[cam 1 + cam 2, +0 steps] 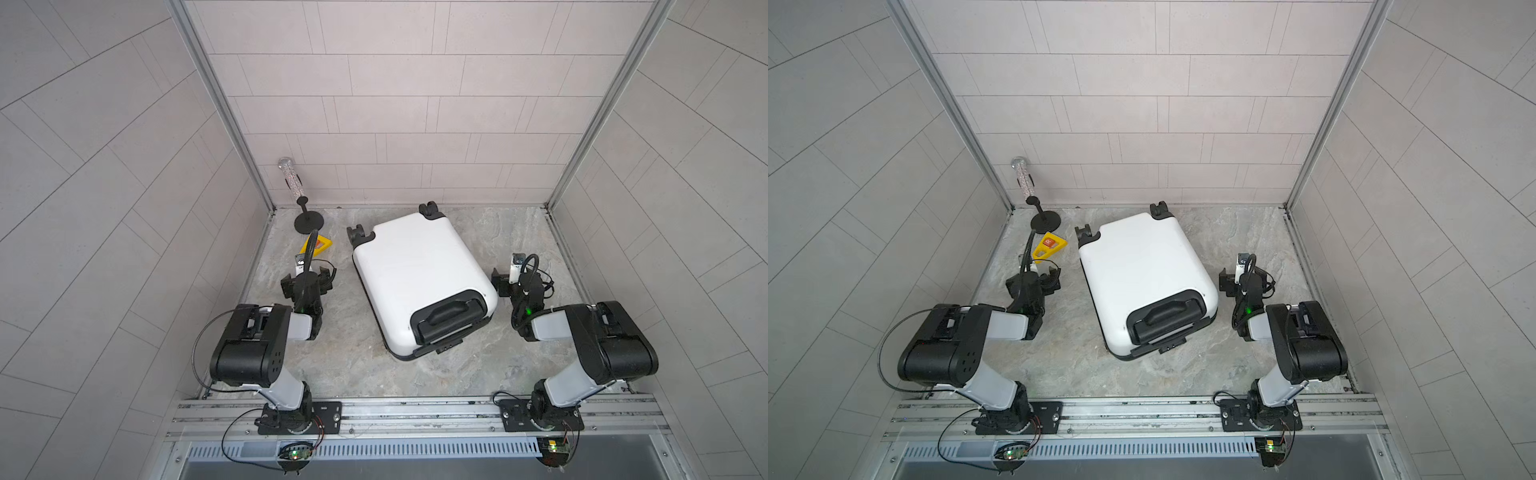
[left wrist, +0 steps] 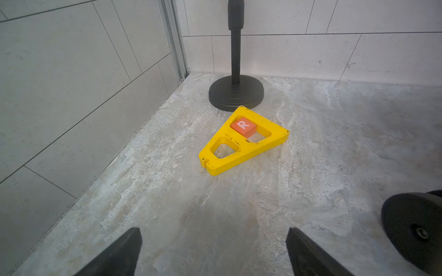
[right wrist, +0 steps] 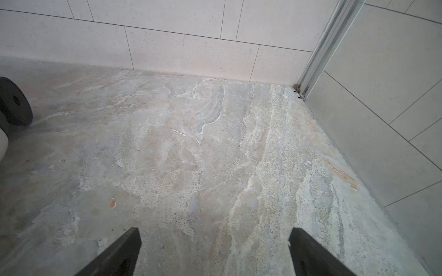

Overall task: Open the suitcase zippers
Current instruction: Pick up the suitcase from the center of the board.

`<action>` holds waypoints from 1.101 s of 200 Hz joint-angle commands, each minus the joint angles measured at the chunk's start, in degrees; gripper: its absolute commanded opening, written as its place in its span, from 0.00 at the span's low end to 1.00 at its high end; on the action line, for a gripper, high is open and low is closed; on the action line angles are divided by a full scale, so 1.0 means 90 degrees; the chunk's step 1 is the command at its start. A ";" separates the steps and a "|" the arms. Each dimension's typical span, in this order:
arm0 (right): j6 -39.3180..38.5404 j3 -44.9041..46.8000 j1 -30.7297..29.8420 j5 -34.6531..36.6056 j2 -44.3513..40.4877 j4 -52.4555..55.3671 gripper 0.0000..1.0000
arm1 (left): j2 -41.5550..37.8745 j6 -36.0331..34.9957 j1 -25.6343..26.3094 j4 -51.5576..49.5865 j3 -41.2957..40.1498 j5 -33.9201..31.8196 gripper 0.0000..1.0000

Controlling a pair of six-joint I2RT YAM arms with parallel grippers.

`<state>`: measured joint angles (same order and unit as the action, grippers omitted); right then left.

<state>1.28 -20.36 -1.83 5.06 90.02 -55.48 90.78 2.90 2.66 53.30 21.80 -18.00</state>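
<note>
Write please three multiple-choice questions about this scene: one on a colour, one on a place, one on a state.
1. The suitcase shell is: A) white B) blue C) red.
2. The yellow triangular piece lies: A) on the suitcase B) on the tabletop beside the black stand's base C) under the suitcase.
3. The left end effector and right end effector are: A) both shut on the suitcase B) one shut C) both open, empty.
Answers: A, white in both top views; B, seen in the left wrist view; C, wrist views show them spread over bare tabletop.
</note>
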 commanded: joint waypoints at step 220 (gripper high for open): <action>0.0279 0.0515 0.0129 0.0656 -0.1120 -0.0123 1.00 | -0.1931 0.0099 0.0086 -0.1055 -0.0164 -0.0315 0.98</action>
<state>2.13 -18.59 -1.21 6.98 88.07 -56.29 85.10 2.74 3.03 51.46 18.96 -18.26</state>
